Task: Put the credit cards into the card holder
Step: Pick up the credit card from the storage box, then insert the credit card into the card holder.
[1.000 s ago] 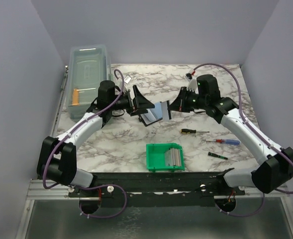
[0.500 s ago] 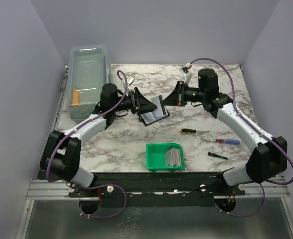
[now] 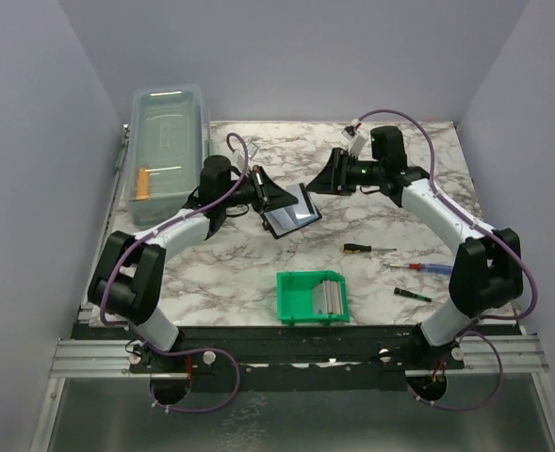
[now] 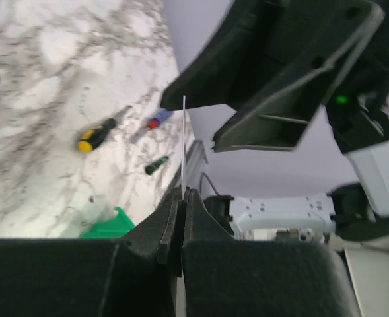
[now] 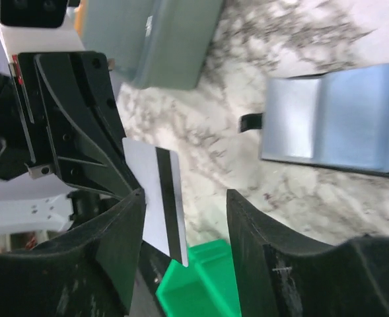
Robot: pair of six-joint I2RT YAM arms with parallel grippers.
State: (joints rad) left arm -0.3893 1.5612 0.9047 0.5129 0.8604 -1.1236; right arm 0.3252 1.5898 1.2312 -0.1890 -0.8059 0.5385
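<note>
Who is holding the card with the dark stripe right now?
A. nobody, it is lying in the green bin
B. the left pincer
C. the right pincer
B: the left pincer is shut on the credit card, which shows edge-on between its fingers, while the right pincer stands open.

Pale grey card [image 5: 151, 198] with black stripe, blue-grey card holder [image 5: 333, 115], green bin [image 3: 296, 297], grey-veined marble table [image 3: 239, 264]
</note>
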